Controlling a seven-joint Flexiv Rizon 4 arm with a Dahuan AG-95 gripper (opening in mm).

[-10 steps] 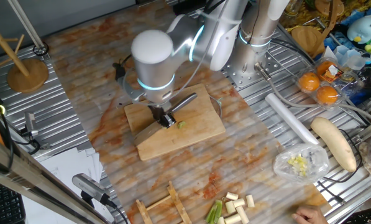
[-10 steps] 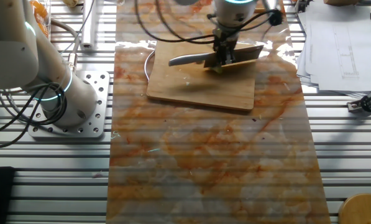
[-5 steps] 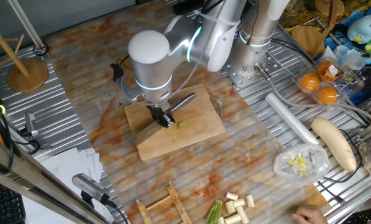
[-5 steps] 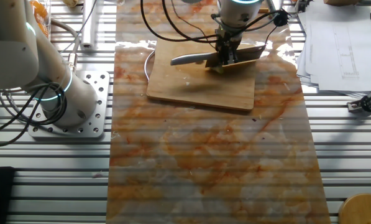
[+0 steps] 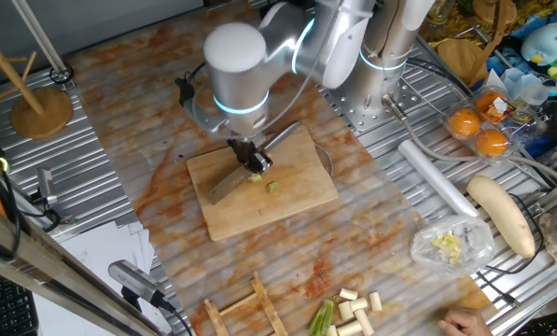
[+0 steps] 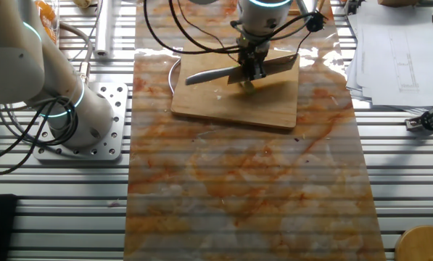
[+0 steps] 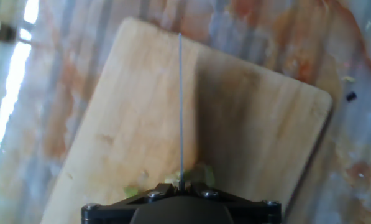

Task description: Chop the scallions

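Knife (image 5: 229, 180) is clamped in pincer (image 5: 252, 163) above board (image 5: 287, 201). Scallions (image 5: 271, 187) may be scattered off the board if struck off-centre.

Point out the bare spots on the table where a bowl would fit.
Free: the marbled mat in front of the cutting board. Crowded: the board itself, where the hand grips the knife over scallion bits, and the edge with cut scallions and the bag.
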